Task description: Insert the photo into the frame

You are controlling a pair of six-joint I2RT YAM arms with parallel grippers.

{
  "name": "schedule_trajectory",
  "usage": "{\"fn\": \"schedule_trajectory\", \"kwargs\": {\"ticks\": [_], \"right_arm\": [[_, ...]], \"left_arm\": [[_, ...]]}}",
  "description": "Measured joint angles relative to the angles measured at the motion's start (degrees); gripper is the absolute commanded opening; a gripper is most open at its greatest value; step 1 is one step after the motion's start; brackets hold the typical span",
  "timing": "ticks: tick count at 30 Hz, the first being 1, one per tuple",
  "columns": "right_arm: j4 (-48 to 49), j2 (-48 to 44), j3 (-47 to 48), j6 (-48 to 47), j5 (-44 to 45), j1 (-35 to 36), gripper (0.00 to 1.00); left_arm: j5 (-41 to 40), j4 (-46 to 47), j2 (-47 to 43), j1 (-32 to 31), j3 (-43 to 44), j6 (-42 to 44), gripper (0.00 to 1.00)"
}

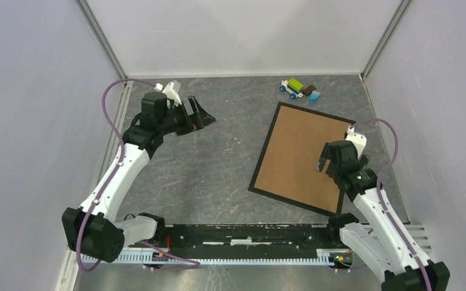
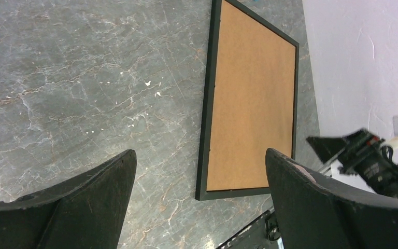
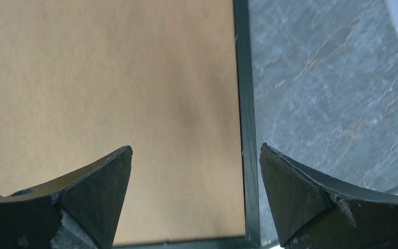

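Toward the upper right of the top view, a small toy of bricks [image 1: 299,89] in green, yellow, brown and blue, with tiny wheels, sat on the table [image 1: 218,163], just beyond the far corner of the frame [image 1: 264,146] and apart from it. Nothing else lay near. The frame lay flat at the right of centre, turned askew to the table's edges, a thin black rectangle with sharp corners. Its opening was filled by a plain brown backing board [image 1: 300,157], matte and smooth like cardboard.

The table was grey with pale marbled veins and a few white flecks. Pale flat walls [image 1: 236,36] closed it in on three sides, and a black rail [image 1: 249,233] ran along the bottom between the arm bases.

The right gripper [image 1: 330,165] hung over the right part of the board with its jaws spread wide and nothing between them. From its wrist camera, the frame's black strip ran between the two dark wedge-shaped fingers [image 3: 300,202], nearer the right one. They did not touch the board.

The left gripper [image 1: 201,118] stood at the upper left, well apart from the frame, with its jaws also wide and empty. A purple cable [image 1: 112,109] looped beside that arm.
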Motion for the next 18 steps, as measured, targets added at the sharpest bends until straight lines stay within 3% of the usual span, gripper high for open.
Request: {"fn": "schedule_trajectory", "kwargs": {"ticks": [3,8,10,18], "right_arm": [[6.8,4.9,0.0,-2.7,-1.8,-5.9,0.98],[17.6,15.6,-1.1,-7.1,-15.3,-26.1,0.97],[20.8,18.9,-1.8,-8.5,-20.0,-31.4,0.92],[29.2,27.6,-3.9,-13.7,-30.8,-40.2,0.87]], "left_arm": [[1.6,0.4,0.3,0.0,-0.3,1.2,0.99],[6.7,3.8,1.4,0.0,-2.8,1.3,0.97],[8.6,5.0,2.4,-0.2,-3.6,1.2,0.96],[13.7,8.2,9.5,-4.6,-4.4,1.2,0.90]]}}
